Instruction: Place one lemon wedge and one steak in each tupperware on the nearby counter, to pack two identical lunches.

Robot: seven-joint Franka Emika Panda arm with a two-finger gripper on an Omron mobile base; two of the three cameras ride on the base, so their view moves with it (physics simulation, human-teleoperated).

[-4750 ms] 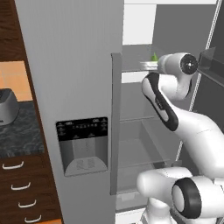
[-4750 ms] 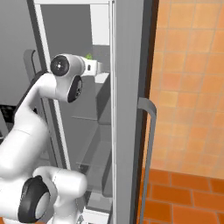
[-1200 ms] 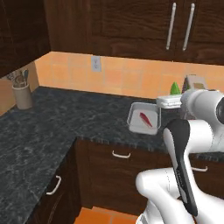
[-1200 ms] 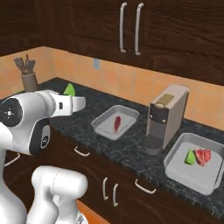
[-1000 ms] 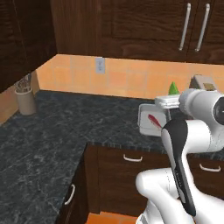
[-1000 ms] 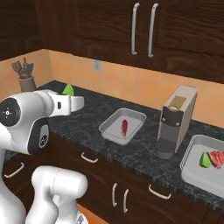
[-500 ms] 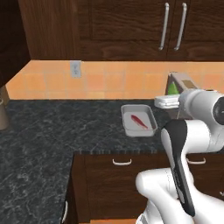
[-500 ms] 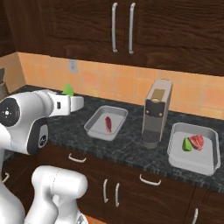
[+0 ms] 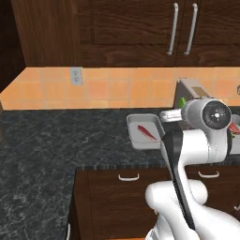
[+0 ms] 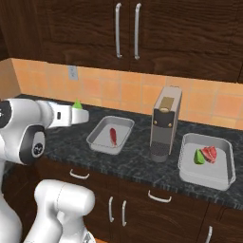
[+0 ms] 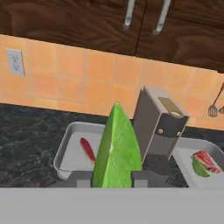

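Note:
My gripper is shut on a green lemon wedge, held in the air in front of the counter. The left tupperware lies just beyond and to the right of the hand, with one red steak in it. From the hand, this tray and its steak show behind the wedge. The right tupperware holds a lemon wedge and a steak. In the left base view the gripper sits beside the left tray.
A tall grey-brown box appliance stands on the counter between the two trays. Dark wall cabinets hang above an orange tiled wall with an outlet. A utensil hangs at the far right.
The base has driven on, so the whole scene has shifted and the trays look nearer. The wedge stays in the shut gripper, the arm's pose changed.

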